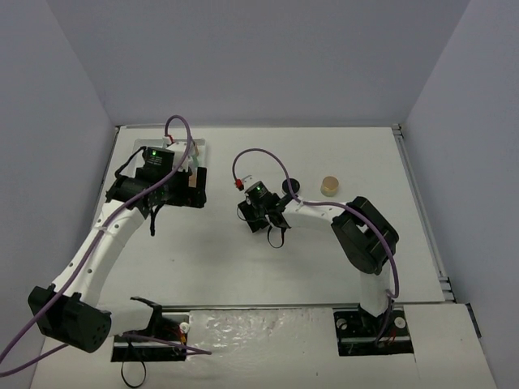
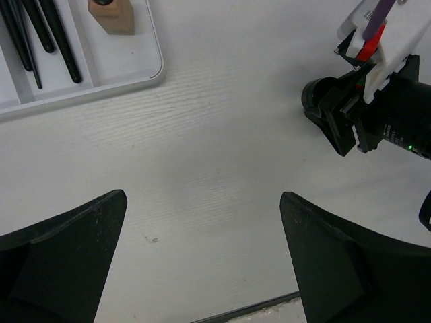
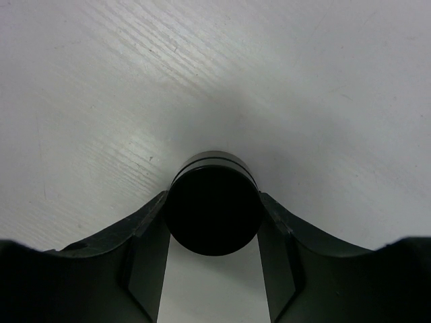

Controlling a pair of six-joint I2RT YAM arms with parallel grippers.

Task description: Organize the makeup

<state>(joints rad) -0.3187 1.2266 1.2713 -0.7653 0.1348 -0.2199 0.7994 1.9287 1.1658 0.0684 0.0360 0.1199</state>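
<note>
You have even, soft overhead light; the table (image 1: 243, 267) reads bright, with glare along its near edge. Right wrist view: round black jar (image 3: 212, 212) blurred (too close), soft shadow beyond it. Left wrist view: fingers (image 2: 60, 256) out of focus.

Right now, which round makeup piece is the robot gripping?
The round black jar, pinched in the right gripper; the tan compact lies free on the table, untouched.

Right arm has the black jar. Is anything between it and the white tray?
Not on the table. The open left gripper hovers by the white tray corner, above the stretch facing the round black jar that the right gripper holds in its fingers. No loose item shows on the table between them.
</note>
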